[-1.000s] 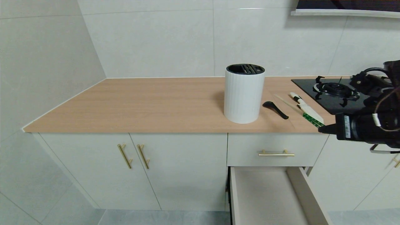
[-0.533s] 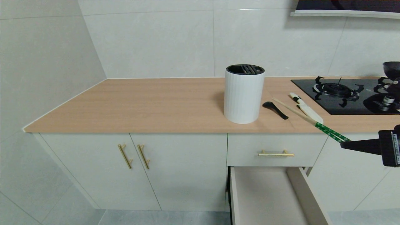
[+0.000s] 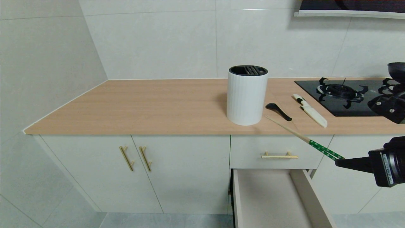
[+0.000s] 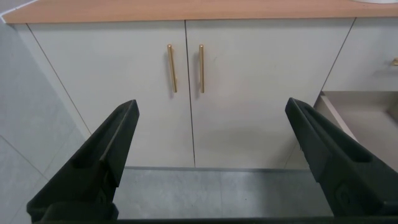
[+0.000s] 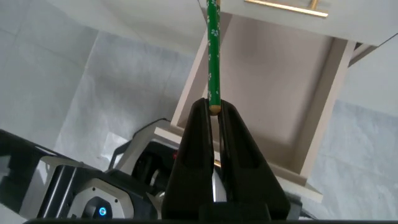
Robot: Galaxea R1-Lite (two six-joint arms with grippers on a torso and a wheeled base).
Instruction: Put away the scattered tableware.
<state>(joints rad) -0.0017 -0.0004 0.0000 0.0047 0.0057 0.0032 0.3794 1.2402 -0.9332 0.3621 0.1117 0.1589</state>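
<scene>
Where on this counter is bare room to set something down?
Free: the countertop stretch from the left wall corner to the white holder, and the bare floor of the open drawer. Crowded: between holder and stove lie the black spoon and knife, with chopsticks in the right gripper slanting across the front edge.

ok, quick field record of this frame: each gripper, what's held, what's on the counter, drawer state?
right gripper: jaws shut on the green end of the chopsticks, held out in front of the cabinets with the drawer below
left gripper: jaws open, holding nothing, facing the cabinet doors
on counter: spoon, knife, white holder upright
spoon vs holder: beside it, apart
drawer: pulled open
</scene>
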